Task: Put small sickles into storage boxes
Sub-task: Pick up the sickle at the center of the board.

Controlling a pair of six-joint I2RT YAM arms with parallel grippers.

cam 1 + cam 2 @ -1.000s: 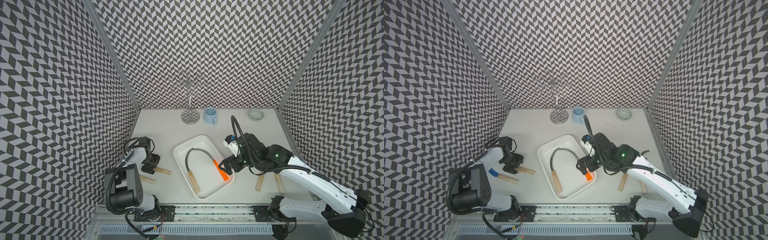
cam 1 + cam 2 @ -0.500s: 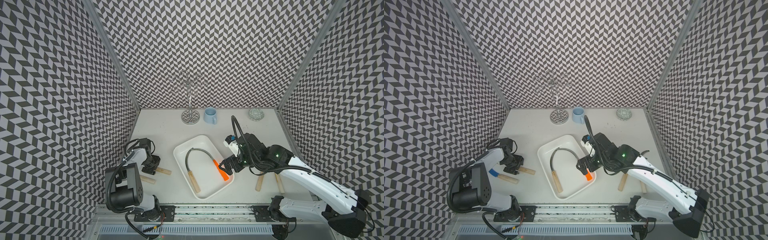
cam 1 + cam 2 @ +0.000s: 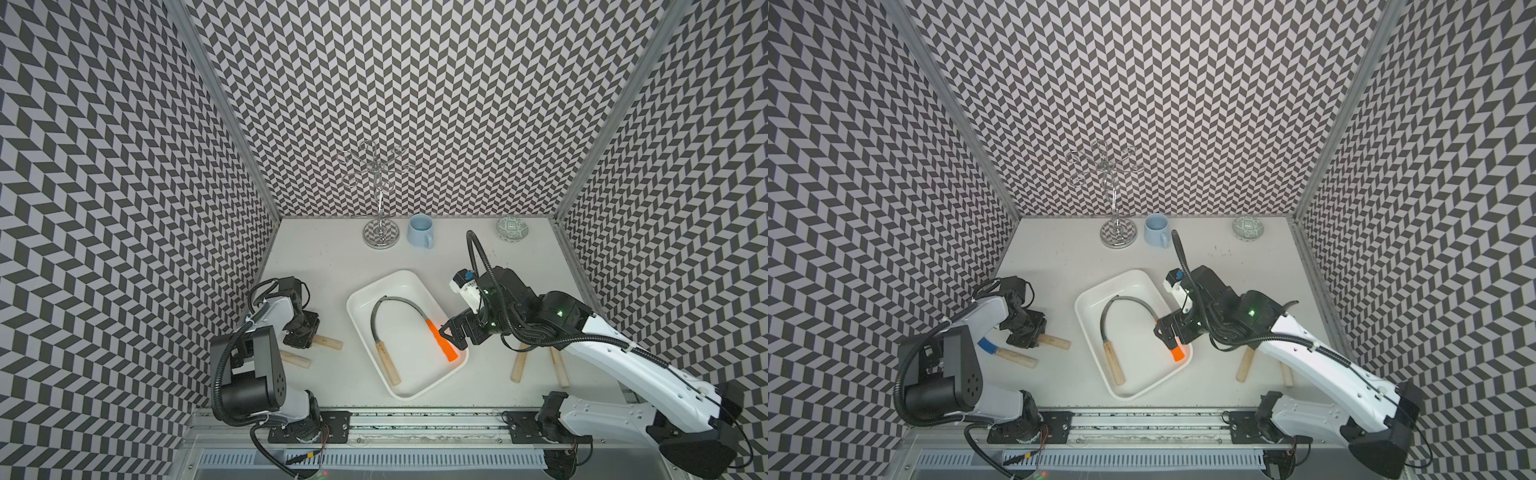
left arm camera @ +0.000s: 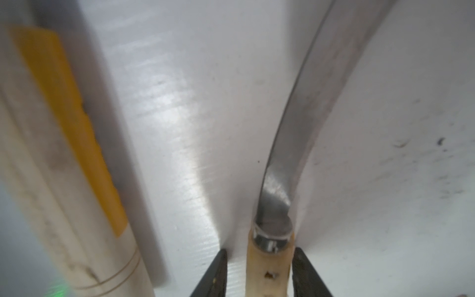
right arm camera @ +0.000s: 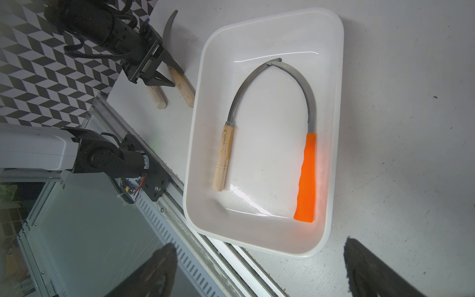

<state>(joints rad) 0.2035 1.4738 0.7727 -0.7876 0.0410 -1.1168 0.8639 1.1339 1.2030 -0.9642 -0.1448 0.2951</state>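
The white storage box (image 3: 411, 345) (image 3: 1133, 361) lies mid-table. In it are two small sickles, one with a pale wooden handle (image 3: 386, 363) (image 5: 223, 159) and one with an orange handle (image 3: 442, 347) (image 5: 307, 177). My right gripper (image 3: 451, 336) (image 5: 259, 246) hangs open over the box's right side, holding nothing. At the left, my left gripper (image 3: 300, 340) (image 4: 261, 250) straddles the wooden handle of a sickle (image 4: 270, 267) (image 3: 328, 341) lying on the table. One finger touches the handle and a gap remains at the other. Its grey blade (image 4: 303, 128) curves away.
A second sickle handle (image 3: 295, 359) lies beside the left gripper. Two more wooden handles (image 3: 519, 368) (image 3: 559, 370) lie partly under the right arm. At the back stand a metal stand (image 3: 380, 237), a light blue mug (image 3: 419, 232) and a green-patterned bowl (image 3: 512, 228).
The left gripper has dropped slightly onto the sickle handle and its jaws have narrowed around it. The right arm has not moved.
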